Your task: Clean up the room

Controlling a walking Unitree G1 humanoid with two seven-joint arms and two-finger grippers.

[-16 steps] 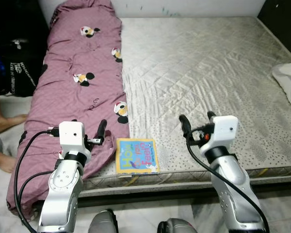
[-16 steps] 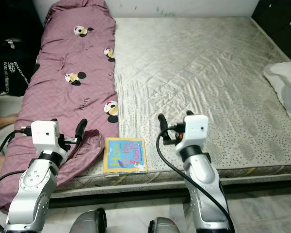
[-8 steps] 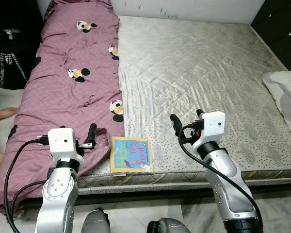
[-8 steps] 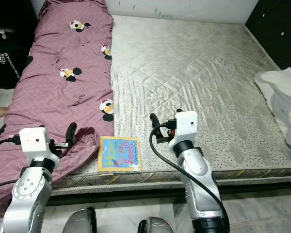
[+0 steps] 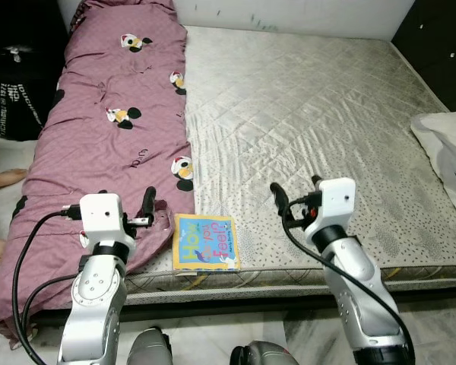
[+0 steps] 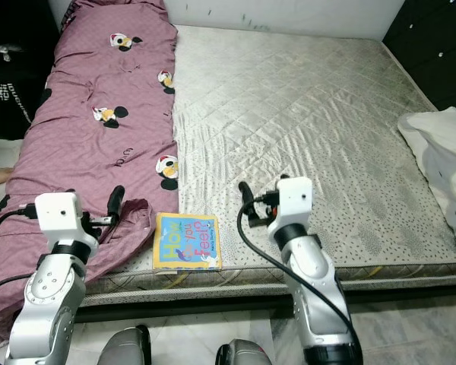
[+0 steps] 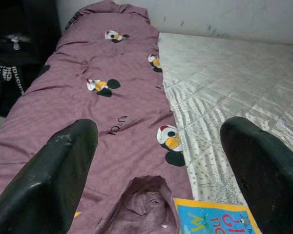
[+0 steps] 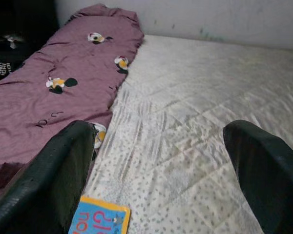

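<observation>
Clearly the thing to tidy is the children's book (image 5: pixel 206 242), lying flat on the mattress (image 5: pixel 319 114) at its front edge, just beside the folded corner of the purple cartoon-print blanket (image 5: pixel 106 129). Left of the book, the left gripper (image 5: pixel 147 209) hovers over that blanket corner with its jaws spread wide and empty; right of the book, the right gripper (image 5: pixel 296 202) hovers above bare mattress, jaws likewise released. Neither touches the book.

The main risk, as I judge it, is the book's flatness: jaws coming straight down may skid on the glossy cover or pinch the quilted fabric instead. A nudge toward the front could tip it off the edge onto the floor. The left gripper may also snag the blanket fold beside the book and drag cloth along.
</observation>
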